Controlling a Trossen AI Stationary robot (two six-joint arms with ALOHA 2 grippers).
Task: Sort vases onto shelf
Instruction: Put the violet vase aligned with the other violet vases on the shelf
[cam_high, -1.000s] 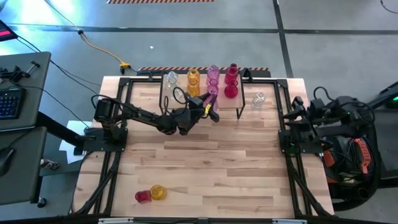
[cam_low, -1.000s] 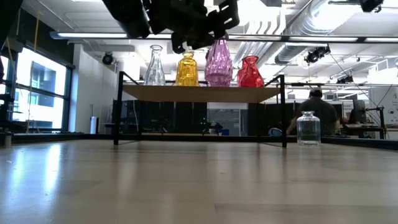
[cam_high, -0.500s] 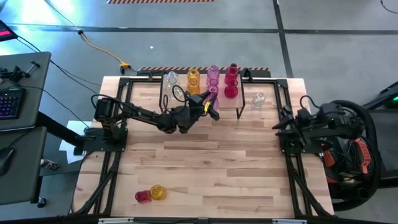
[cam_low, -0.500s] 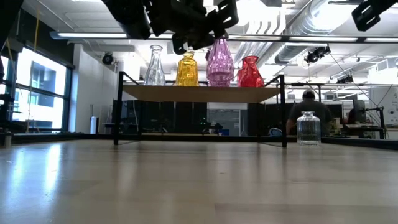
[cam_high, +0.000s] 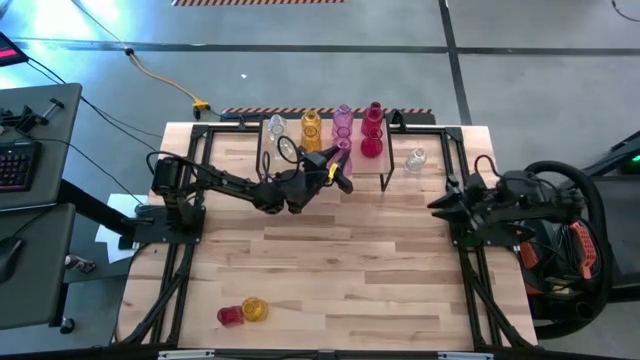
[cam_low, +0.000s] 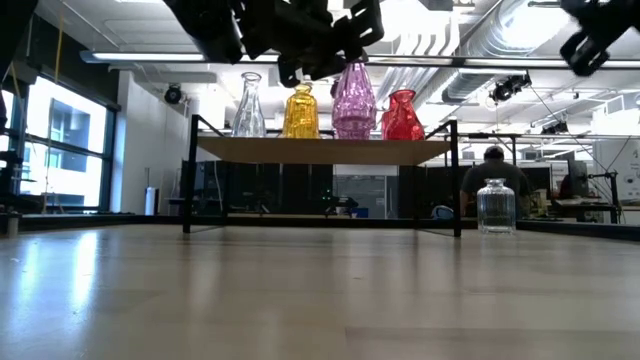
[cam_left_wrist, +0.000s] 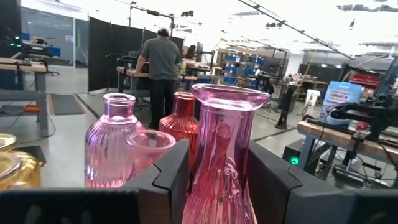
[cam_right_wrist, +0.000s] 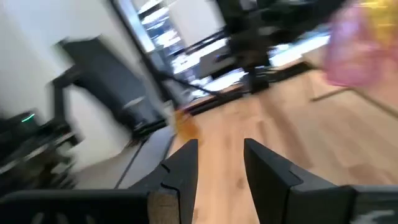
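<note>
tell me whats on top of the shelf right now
On the shelf stand clear, yellow, pink and red vases. The left tool grips a pink one's neck.

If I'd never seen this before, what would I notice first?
Probably the bright row of glass vases on the shelf at the far side of the table: clear, yellow, pink and red. The left gripper holds a pink vase right beside them. A yellow vase and a red vase lie near the table's front edge.
</note>
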